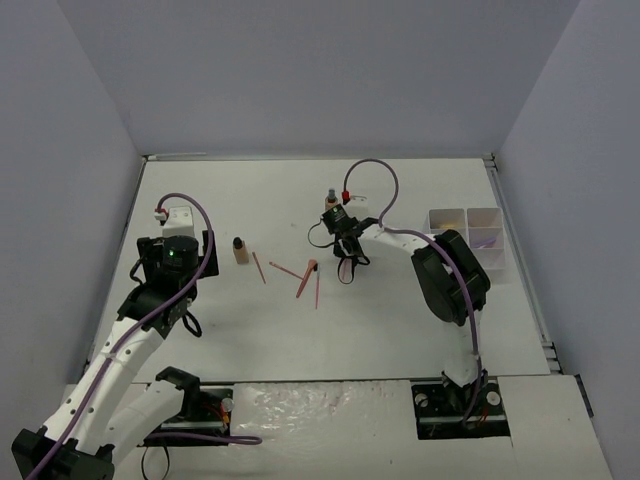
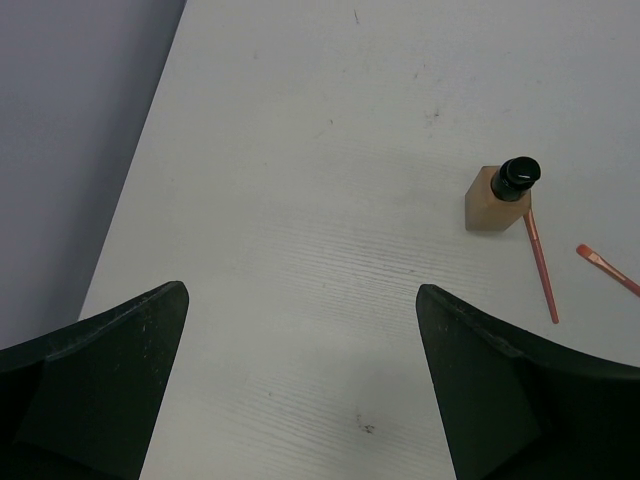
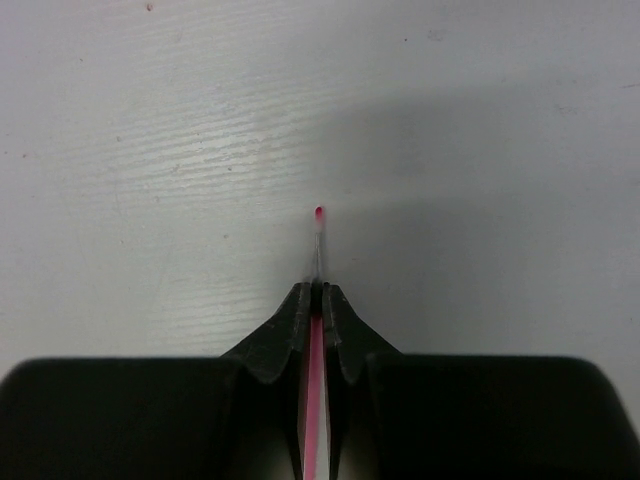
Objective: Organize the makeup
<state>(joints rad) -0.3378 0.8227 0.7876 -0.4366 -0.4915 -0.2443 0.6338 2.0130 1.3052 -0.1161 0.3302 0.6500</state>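
Right gripper [image 3: 315, 290] pinching pink stick [image 3: 317, 345], tip pointing straight ahead.
I'm reading the tray [image 1: 466, 210] as lying well off rightward.

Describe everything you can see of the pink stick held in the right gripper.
The pink stick is thin, straight and bright pink, narrowing to a pale neck that ends in a small red tip. The right gripper is shut on it, clamping it from both sides and hiding only a short part of its length. It points away from the wrist camera over the white table. Whether the tip touches the table cannot be told.
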